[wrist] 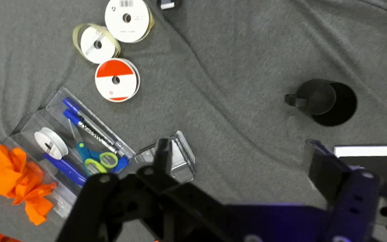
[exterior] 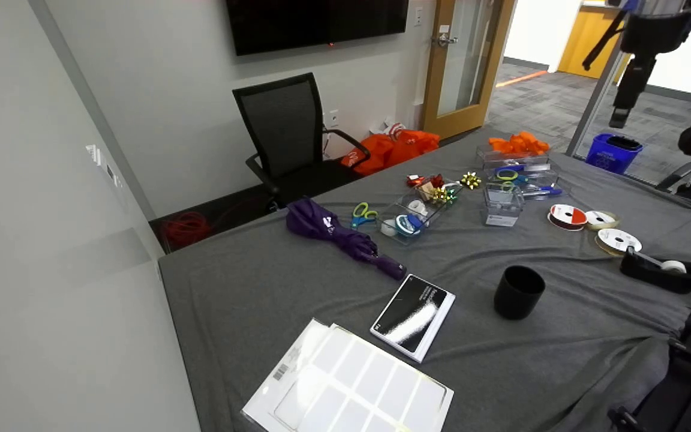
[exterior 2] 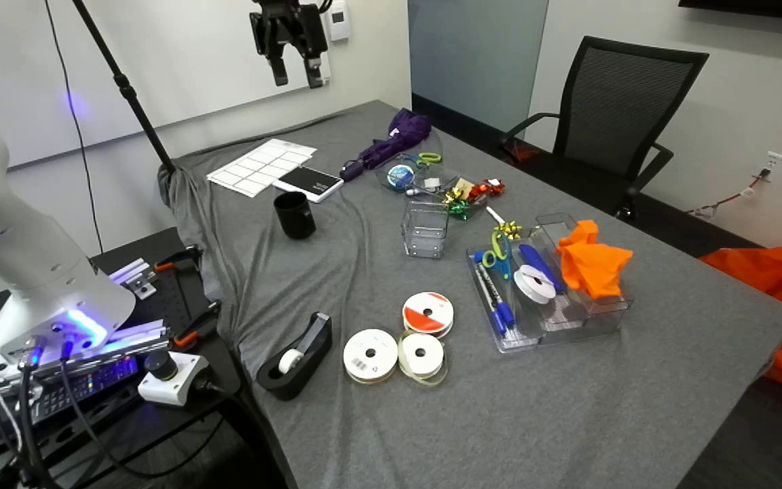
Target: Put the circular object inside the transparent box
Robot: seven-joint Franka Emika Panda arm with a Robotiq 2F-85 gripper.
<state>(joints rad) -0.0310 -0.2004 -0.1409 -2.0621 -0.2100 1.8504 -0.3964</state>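
Gripper (wrist: pixel 239 148), empty, jaws wide apart; round ribbon spools (wrist: pixel 108 47), one presumably intended, lie to its upper left in the wrist view; clear box (wrist: pixel 186 146) near centre, partly hidden.

The Panda arm (exterior 2: pixel 38 248) stands beside an edge of the surface (exterior 2: pixel 364 285), Robotiq gripper (exterior 2: pixel 297 79) high above it, fingers (exterior 2: pixel 314 75) spread, pointing down.

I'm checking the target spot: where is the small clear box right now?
In an exterior view, the small clear box stands near the middle of the table, right of the black cup and left of the tray holding pens.
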